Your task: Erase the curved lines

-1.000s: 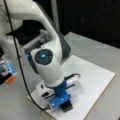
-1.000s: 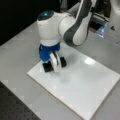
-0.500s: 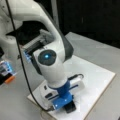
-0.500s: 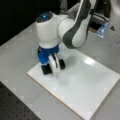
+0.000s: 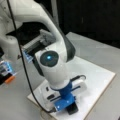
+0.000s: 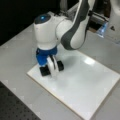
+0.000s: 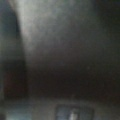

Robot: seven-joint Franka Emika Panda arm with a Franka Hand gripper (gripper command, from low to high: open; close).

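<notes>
My gripper (image 6: pixel 52 68) is down on the white board (image 6: pixel 85 82), near the board's left corner in a front view. A white finger (image 6: pixel 52 65) shows with a black eraser block (image 6: pixel 45 71) sticking out on both sides of it, resting on the board. In a front view the blue gripper mount sits over the same black eraser block (image 5: pixel 72 108) at the white board's (image 5: pixel 100 80) near edge. The curve lines do not show in either front view; the arm hides the board under it. The wrist view is a dark blur.
The board lies on a grey table (image 6: pixel 17 50). An orange and blue object (image 5: pixel 7 72) sits at a front view's left, by the arm's base. Dark perforated matting (image 6: pixel 15 107) covers the lower left corner of a front view.
The gripper has shifted slightly over the board's corner while staying low on it. The board has not moved.
</notes>
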